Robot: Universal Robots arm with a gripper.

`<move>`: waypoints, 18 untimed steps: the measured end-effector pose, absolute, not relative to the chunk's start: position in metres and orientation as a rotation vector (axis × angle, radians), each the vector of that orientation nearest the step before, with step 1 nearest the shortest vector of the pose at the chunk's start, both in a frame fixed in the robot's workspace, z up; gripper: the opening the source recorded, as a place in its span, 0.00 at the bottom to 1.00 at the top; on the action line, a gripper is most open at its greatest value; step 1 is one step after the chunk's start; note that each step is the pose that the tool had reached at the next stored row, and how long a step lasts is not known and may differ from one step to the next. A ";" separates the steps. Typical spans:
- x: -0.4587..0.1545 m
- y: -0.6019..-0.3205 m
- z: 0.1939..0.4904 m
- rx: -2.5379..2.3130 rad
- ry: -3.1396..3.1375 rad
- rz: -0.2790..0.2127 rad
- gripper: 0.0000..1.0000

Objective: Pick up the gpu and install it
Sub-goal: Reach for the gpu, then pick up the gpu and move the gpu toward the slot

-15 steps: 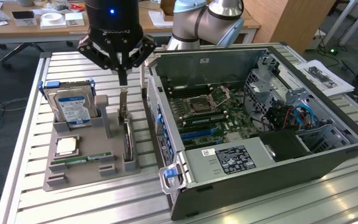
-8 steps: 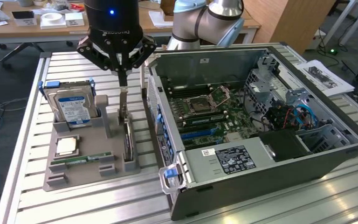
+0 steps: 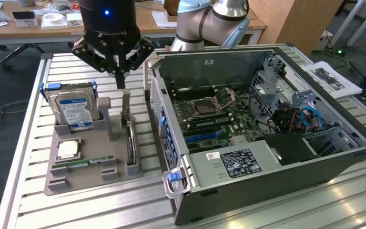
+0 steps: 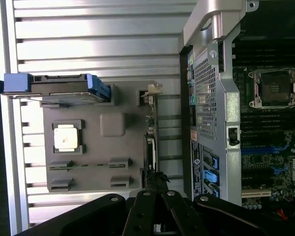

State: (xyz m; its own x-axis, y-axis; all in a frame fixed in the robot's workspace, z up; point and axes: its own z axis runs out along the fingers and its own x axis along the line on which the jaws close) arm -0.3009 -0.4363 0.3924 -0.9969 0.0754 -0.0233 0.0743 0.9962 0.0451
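Observation:
The gpu (image 3: 131,143) stands on its edge in a slot of the grey holder (image 3: 87,177), with its silver bracket end toward the back. In the wrist view the gpu (image 4: 150,147) is a thin dark strip along the holder's side nearest the case. My gripper (image 3: 120,84) hangs above the gpu's middle, fingers pointing down, shut with nothing between them. In the wrist view the gripper (image 4: 155,178) sits over the card's edge. The open computer case (image 3: 266,157) lies beside the holder, with its motherboard (image 3: 215,112) and blue slots (image 3: 202,137) exposed.
The holder also carries a silver hard drive (image 3: 75,112) with a blue label, a processor (image 3: 67,149) and a thin green memory stick (image 3: 84,163). The case's metal wall (image 4: 221,113) rises close beside the gpu. Papers (image 3: 332,78) lie on the slatted table at the exterior view's right.

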 end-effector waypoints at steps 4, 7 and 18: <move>-0.301 -0.436 0.392 0.117 3.114 0.069 0.11; -0.301 -0.436 0.392 0.117 3.114 0.069 0.11; -0.301 -0.436 0.392 0.117 3.114 0.069 0.35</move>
State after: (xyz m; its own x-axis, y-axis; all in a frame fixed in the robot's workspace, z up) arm -0.3010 -0.4363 0.3925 -0.9969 0.0753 -0.0233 0.0742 0.9962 0.0451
